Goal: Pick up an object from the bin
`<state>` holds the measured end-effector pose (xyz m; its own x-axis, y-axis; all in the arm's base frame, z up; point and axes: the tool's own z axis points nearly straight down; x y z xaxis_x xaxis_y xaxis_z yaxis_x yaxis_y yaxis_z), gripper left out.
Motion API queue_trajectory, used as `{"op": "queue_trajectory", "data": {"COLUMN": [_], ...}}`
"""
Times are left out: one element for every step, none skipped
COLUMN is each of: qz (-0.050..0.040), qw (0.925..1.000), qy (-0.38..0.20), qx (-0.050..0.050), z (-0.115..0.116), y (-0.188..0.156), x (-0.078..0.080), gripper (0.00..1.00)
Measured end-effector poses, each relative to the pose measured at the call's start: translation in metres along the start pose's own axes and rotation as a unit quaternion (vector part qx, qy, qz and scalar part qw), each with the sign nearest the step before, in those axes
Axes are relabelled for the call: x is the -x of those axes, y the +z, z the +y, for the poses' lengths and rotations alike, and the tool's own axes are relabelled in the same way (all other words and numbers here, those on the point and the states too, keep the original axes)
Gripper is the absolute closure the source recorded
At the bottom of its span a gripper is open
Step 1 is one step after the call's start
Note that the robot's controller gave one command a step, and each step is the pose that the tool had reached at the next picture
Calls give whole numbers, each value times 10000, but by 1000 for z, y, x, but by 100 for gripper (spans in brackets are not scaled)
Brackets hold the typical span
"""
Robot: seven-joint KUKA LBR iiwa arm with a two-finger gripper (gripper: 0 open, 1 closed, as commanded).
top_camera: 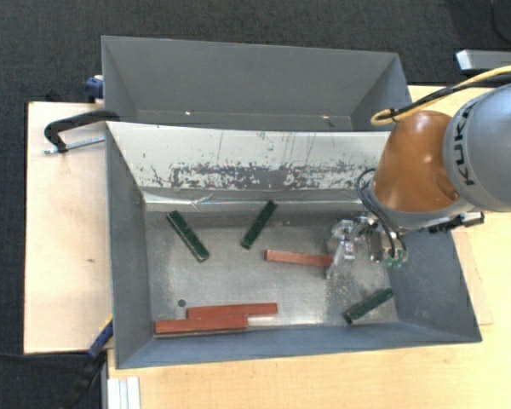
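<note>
Red-brown bar (296, 258) just left of gripper (351, 247), maybe touching; gripper opening we cannot tell. Bar judged stiff, light — pinch across narrow sides.

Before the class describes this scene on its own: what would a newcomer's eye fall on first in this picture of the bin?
The orange-covered arm coming in from the right stands out first, its claw low in the grey bin by the right end of a short reddish-brown bar. Next come the long reddish-brown bars along the near wall. Dark green bars lie scattered: back-left green bar, back-middle green bar, front-right green bar.
</note>
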<state>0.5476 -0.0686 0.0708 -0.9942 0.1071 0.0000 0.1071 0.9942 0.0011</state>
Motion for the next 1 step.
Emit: {"op": "queue_trajectory", "data": {"qz": [1], "qw": [10000], "qy": [-1], "qx": [-1], "z": [0], "y": [0], "x": [0], "gripper": [100]}}
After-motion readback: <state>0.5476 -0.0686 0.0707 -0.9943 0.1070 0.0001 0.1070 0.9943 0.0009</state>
